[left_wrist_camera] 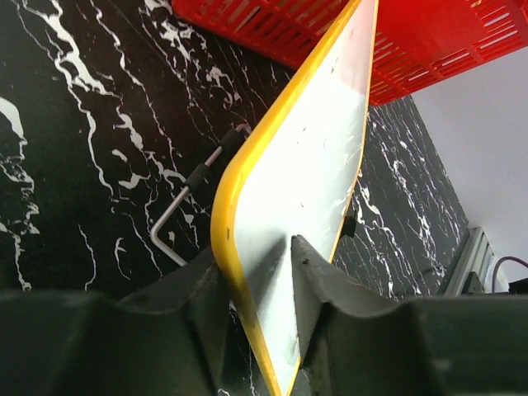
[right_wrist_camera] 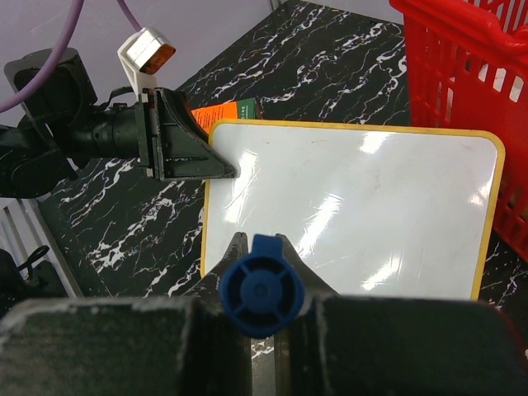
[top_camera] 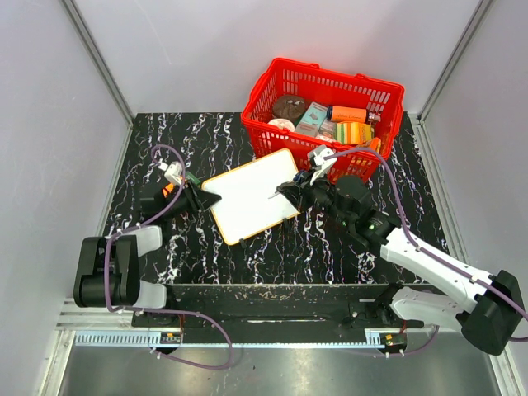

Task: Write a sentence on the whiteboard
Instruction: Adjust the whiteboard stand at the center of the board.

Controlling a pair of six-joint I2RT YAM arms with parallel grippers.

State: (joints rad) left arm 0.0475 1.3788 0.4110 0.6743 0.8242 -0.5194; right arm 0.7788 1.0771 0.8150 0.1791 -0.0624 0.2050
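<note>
One red basket (top_camera: pixel 338 73) sits at the far right of the table (top_camera: pixel 206 136), packed full. In it I count one brown round item (top_camera: pixel 290 106), one white round item (top_camera: pixel 280 124), one teal box (top_camera: pixel 312 118), one orange box (top_camera: pixel 348 114) and one striped multi-colour stack (top_camera: pixel 355 132). The rest is too jumbled to count.

Other counts: one whiteboard (top_camera: pixel 252 194), one blue marker (right_wrist_camera: pixel 262 295), two arms. One orange-and-green flat pack (right_wrist_camera: pixel 227 111) lies by the board's left corner. One bent metal rod with black sleeves is the stand on the board's back.

The whiteboard is mid-table between the two arms, turned at an angle, with its far corner just beside the basket front. It is a white rectangle with rounded corners and a thin yellow rim. The face is glossy and plain white, with glare patches and faint grey smudges.

The left fingers (left_wrist_camera: pixel 322 289) straddle the far-left corner, one by the rim and one over the white face. I can't tell if they really clamp it. The right fingers (right_wrist_camera: pixel 237 260) are pressed onto the blue marker, over the board's right edge.
</note>
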